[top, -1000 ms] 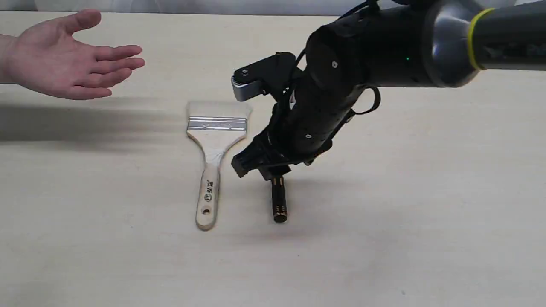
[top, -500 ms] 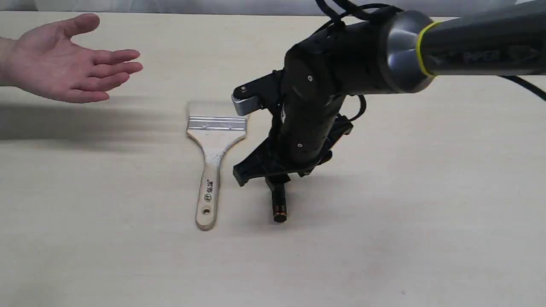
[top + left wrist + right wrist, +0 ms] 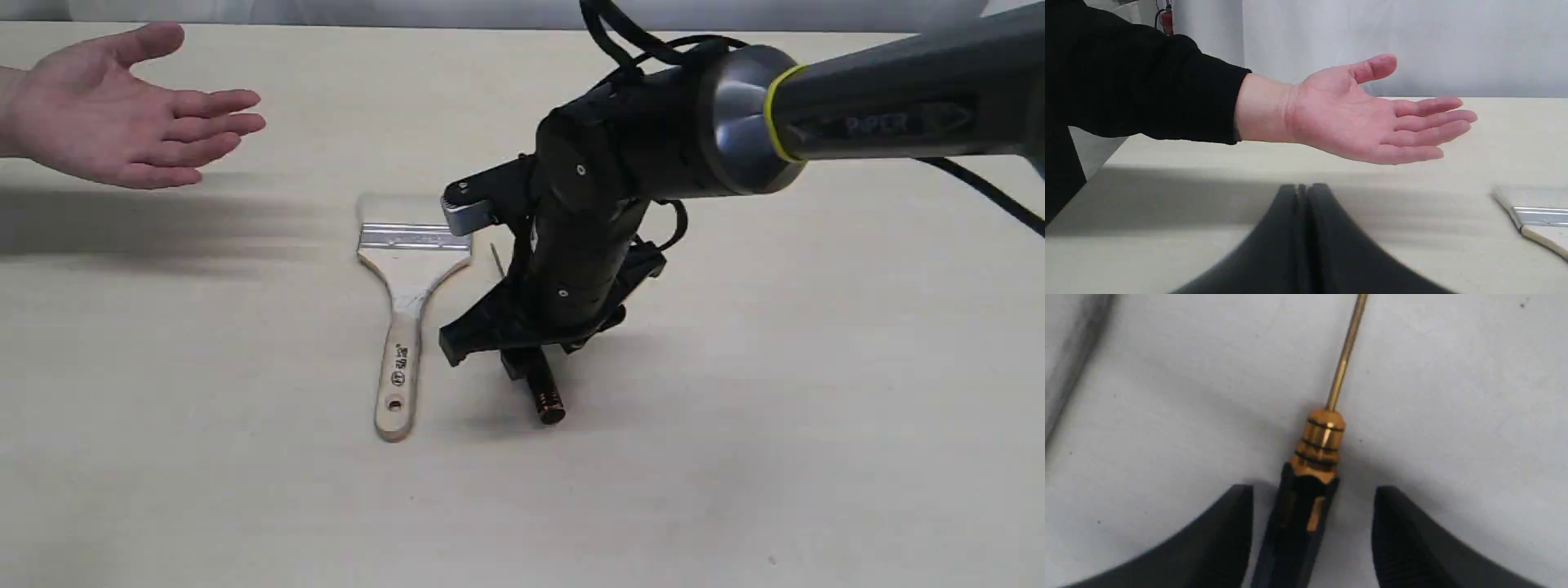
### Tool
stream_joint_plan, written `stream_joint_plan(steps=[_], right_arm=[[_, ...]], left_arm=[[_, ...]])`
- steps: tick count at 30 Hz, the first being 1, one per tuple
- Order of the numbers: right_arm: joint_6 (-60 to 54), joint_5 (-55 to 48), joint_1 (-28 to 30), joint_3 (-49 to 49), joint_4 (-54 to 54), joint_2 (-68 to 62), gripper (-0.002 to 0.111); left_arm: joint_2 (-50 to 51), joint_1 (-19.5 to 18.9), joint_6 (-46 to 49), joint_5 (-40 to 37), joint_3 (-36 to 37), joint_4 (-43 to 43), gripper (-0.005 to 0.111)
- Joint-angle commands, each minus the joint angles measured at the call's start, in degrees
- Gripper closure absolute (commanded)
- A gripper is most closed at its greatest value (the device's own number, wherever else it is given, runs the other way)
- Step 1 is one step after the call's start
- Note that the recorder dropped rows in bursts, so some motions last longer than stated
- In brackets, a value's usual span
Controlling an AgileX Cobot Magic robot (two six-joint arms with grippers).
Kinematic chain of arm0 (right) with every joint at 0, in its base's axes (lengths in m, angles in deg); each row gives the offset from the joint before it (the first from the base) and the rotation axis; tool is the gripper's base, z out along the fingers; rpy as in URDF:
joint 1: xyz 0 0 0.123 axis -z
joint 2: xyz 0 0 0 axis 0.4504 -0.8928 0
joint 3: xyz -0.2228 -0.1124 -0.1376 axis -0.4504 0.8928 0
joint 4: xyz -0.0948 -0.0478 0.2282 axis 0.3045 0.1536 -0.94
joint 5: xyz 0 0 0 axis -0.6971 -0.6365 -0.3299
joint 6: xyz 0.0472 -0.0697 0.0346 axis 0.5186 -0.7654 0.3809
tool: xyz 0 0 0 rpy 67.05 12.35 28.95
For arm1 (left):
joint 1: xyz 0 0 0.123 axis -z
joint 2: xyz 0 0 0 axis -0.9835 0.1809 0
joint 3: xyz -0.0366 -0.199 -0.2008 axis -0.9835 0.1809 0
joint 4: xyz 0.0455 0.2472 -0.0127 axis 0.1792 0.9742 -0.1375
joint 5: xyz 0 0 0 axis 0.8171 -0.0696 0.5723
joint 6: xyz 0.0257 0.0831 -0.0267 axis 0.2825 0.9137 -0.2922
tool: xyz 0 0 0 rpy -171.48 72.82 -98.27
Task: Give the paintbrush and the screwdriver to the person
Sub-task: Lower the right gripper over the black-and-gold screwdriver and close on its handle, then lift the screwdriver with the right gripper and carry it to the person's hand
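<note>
The screwdriver (image 3: 549, 402) lies on the table right of the paintbrush (image 3: 412, 269); its black handle end points toward the table's near edge. My right gripper (image 3: 522, 357) is down over it. In the right wrist view the black handle and gold bands (image 3: 1318, 445) sit between the two open fingers (image 3: 1224, 539), closer to one finger, with a gap at the other. My left gripper (image 3: 1302, 190) is shut on nothing, low over the table. The person's open hand (image 3: 114, 122) hovers palm up at the far left; its palm (image 3: 1363, 118) also faces the left wrist camera.
The paintbrush lies flat with its bristles toward the far edge, and its ferrule corner (image 3: 1535, 216) shows in the left wrist view. The right arm's dark body (image 3: 735, 122) spans the upper right of the pale table (image 3: 816, 425).
The right gripper has come lower over the screwdriver. The handle's near end has swung a little to the right. The hand has barely moved.
</note>
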Motion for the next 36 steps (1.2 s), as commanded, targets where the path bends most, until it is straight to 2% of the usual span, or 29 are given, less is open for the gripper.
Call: stream_joint_plan(steps=[1,3,11,16,31,36], right_arm=[[0.3,0.7,-0.1,-0.1,0.6,0.2,0.072],[0.3,0.7,-0.1,-0.1,0.6,-0.3,0.079],[-1.2,0.8,-0.1,-0.1,0.6,-4.4,0.081],[-1.8,1.0,-0.1,-0.1,1.6,-3.0,0.104],[-2.6,3.7,-0.1,-0.4,0.6,14.1,0.104],[-13.5,1.3,-0.1,-6.0,-11.5,16.9,0.104]], left_arm=[[-0.1,0.3,-0.1,0.6,0.1,-0.3,0.107],[-0.1,0.3,-0.1,0.6,0.1,-0.3,0.107],[-0.1,0.3,-0.1,0.6,0.1,-0.3,0.107],[-0.1,0.3,-0.1,0.6,0.1,-0.3,0.107],[-0.1,0.3,-0.1,0.6,0.1,-0.1,0.107],[-0.1,0.3,-0.1,0.6,0.1,-0.1,0.107]])
